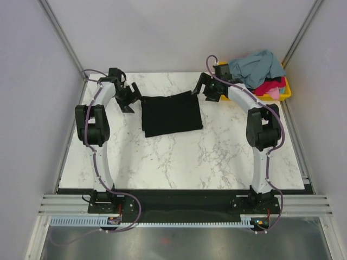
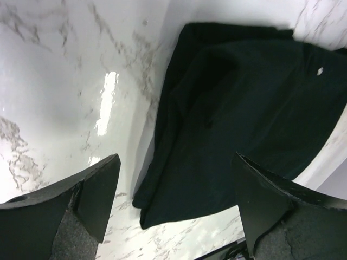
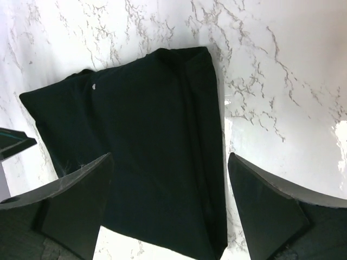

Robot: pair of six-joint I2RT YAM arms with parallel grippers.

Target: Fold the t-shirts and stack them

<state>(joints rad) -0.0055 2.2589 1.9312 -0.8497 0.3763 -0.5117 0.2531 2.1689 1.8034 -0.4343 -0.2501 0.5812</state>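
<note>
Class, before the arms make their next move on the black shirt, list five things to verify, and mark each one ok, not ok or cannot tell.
1. Left end effector open, holding nothing: ok.
2. Right end effector open, holding nothing: ok.
3. Black t-shirt lies folded on the table, between the two arms: ok.
4. More shirts wait in the yellow bin, the grey-blue shirt on top: ok.
5. Number of shirts in the bin: cannot tell, as they are piled together.
</note>
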